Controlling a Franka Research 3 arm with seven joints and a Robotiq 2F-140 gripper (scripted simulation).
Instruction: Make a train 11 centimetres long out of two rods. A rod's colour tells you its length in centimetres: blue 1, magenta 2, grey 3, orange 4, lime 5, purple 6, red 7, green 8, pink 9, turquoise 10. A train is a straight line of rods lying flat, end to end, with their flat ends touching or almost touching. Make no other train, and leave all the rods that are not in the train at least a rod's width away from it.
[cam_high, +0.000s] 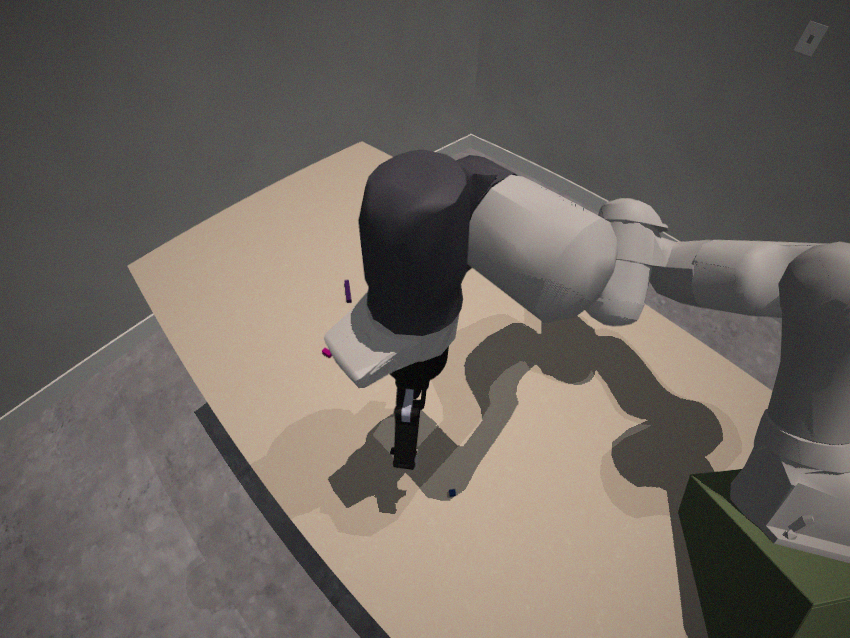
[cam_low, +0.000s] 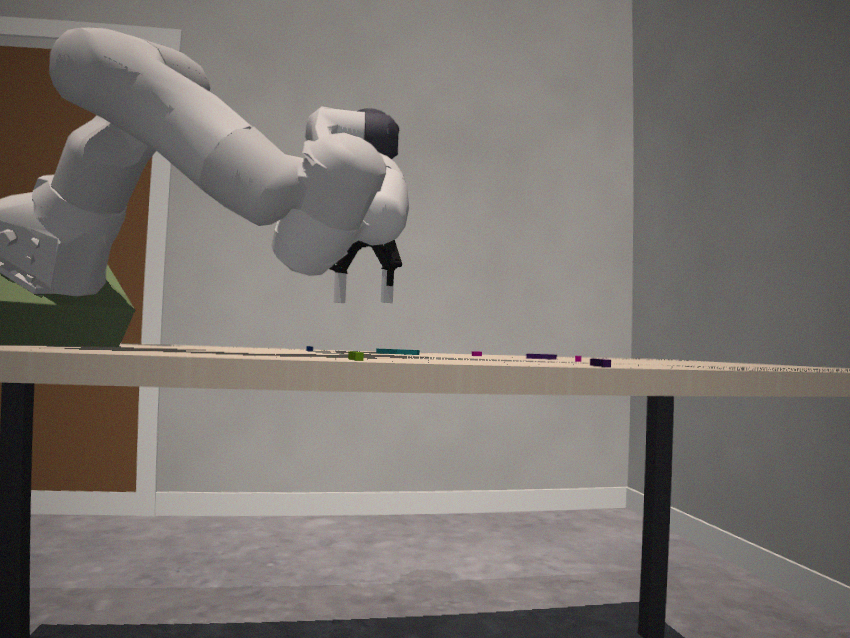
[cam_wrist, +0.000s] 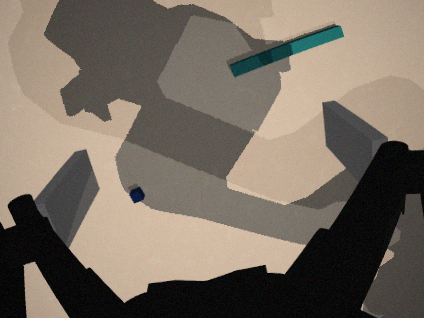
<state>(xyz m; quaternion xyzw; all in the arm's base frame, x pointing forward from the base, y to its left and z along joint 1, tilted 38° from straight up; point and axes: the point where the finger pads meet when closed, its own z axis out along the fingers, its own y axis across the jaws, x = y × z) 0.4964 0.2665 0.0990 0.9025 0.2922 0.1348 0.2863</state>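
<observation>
The turquoise rod (cam_wrist: 287, 50) lies flat on the table, slightly tilted, in the upper right of the wrist view; it also shows in the side view (cam_low: 397, 351). The small blue rod (cam_wrist: 136, 194) lies apart from it, lower left in the wrist view, and shows in the overhead view (cam_high: 451, 492) and the side view (cam_low: 309, 348). My gripper (cam_low: 363, 294) (cam_wrist: 206, 146) is open and empty, well above the table, between the two rods. In the overhead view the arm hides the turquoise rod.
A lime rod (cam_low: 354, 355) lies near the table's front edge. A purple rod (cam_high: 348, 291) (cam_low: 541, 356), a magenta rod (cam_high: 326, 352) and other purple and magenta rods lie farther off. The green robot base (cam_high: 762, 563) stands at the table's corner.
</observation>
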